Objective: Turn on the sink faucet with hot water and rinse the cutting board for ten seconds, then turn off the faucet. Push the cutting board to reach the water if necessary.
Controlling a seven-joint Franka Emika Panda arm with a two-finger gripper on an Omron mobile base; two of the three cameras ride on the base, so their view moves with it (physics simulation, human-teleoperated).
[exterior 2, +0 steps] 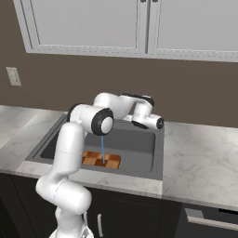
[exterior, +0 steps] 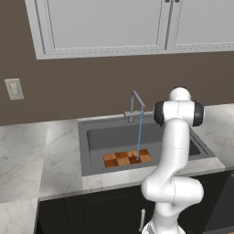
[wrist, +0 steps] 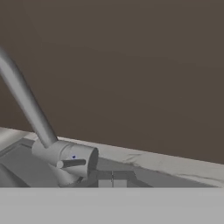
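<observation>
The pincer (wrist: 112, 178) is closed, its two dark fingertips pressed together with nothing between them, and it grips nothing. In the hand view it sits at about five o'clock from the base of the faucet (wrist: 61, 156), just beside the short side lever, which points away from it; whether a tip actually touches the lever cannot be told. In the left base view the faucet (exterior: 135, 106) stands on the back rim of the sink (exterior: 84, 151), at twelve o'clock from the basin's middle, and the water (exterior: 139, 132) drops from its spout as a thin blue line. The stream lands on the cutting board (exterior: 127, 158), which lies flat on the basin floor toward the front wall, at about six o'clock in the sink. From the right base view the board (exterior 2: 101, 160) shows partly behind the arm, with the stream (exterior 2: 102, 148) meeting it near its middle.
</observation>
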